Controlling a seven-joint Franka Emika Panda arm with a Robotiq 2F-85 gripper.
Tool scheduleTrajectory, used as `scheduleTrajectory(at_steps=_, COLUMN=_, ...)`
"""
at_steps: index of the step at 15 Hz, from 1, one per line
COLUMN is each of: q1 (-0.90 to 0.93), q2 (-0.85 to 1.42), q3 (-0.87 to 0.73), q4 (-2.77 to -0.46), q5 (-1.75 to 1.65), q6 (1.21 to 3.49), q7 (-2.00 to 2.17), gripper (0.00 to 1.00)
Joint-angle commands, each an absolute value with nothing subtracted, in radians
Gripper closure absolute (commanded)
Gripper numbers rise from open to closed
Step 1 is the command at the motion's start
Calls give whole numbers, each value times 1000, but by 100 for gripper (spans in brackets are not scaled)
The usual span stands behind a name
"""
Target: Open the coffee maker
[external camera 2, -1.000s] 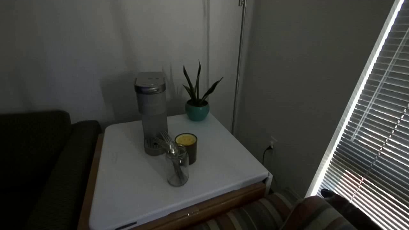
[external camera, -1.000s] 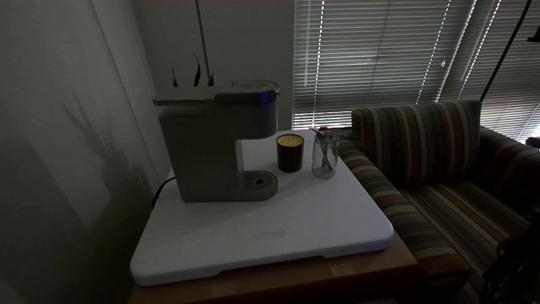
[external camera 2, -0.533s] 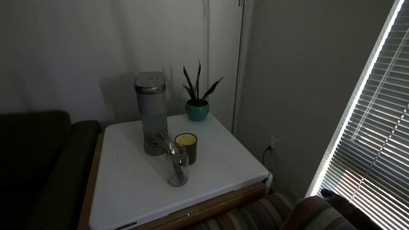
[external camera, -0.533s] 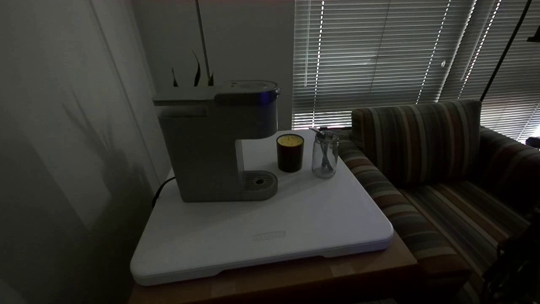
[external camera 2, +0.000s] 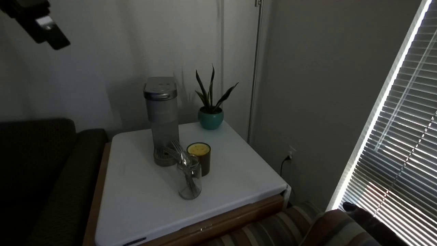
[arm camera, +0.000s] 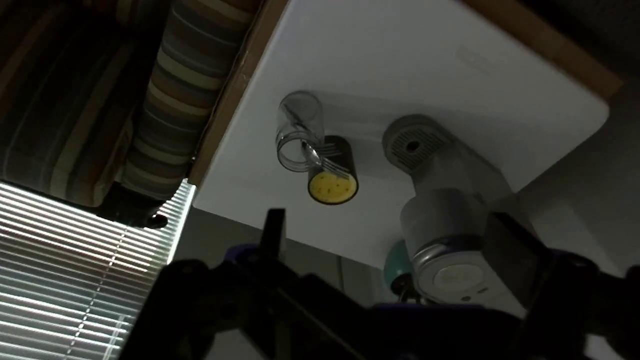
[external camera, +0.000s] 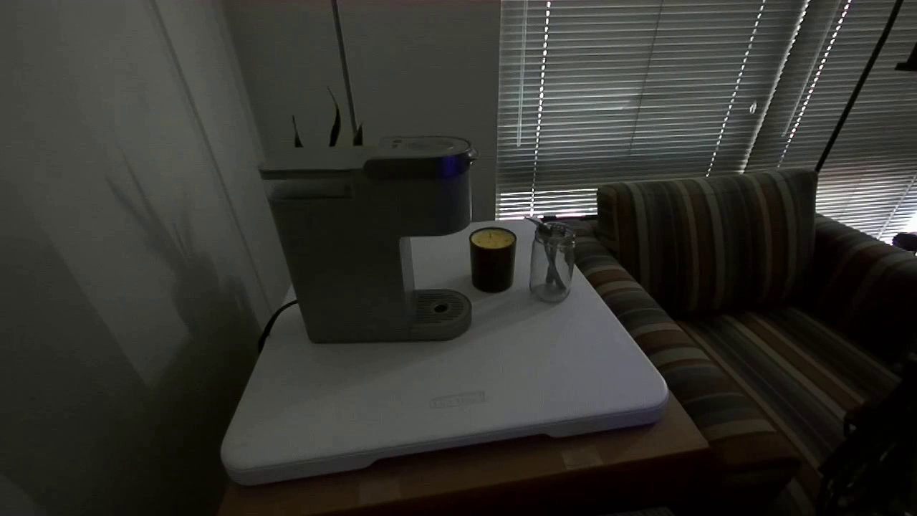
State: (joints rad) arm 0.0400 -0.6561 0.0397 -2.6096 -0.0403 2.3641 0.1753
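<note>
Your coffee maker (external camera: pixel 351 251) stands upright on the white tabletop (external camera: pixel 566 373), in its left part in an exterior view, its back near the left edge and its drip tray (external camera: pixel 458 326) pointing right. The lid (external camera: pixel 423 148) lies down flat on top. A black cord (external camera: pixel 276 320) runs from behind it to the left edge, and the wall (external camera: pixel 165 215) rises close beyond, so that side is tight for you.

On the near side there you have a broad stretch of tabletop reaching to the rounded near edge, with the wooden base (external camera: pixel 501 476) showing below. Another stretch runs from the drip tray to the right edge, where the striped armchair (external camera: pixel 709 244) stands just beside the tabletop. Toward the far right sit the yellow-filled dark cup (external camera: pixel 493 269) and, next to it but apart, the glass jar (external camera: pixel 539 278) of cutlery (external camera: pixel 552 271), close to the right edge.

In an exterior view a teal plant pot (external camera 2: pixel 211 120) takes the far right corner, with a gap between it and the coffee maker.

Your tool (arm camera: pixel 386 216) shows in the wrist view with its fingers (arm camera: pixel 273 232) spread wide apart; the right one covers part of the coffee maker from there. In an exterior view the tool hangs dark at the upper left, partly cut off at the top, well apart from the coffee maker and to its left.
</note>
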Motion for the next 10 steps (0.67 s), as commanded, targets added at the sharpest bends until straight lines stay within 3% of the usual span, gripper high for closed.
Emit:
scheduleTrajectory(at_steps=1, q1=3, q2=-528, q3=78, q4=-2607, q5=16, q6=2564, q7=290, gripper=0)
scheduleTrajectory(at_steps=2, q1=11, q2=-591, q3=72, q4=-2610, q5=-3, q6=2477, q7=241, gripper=0)
scheduleTrajectory(at_steps=10, q1=-77, q2=-495, q3=149, q4=-2611, q5=-16, q6=2609, q7=461, gripper=0)
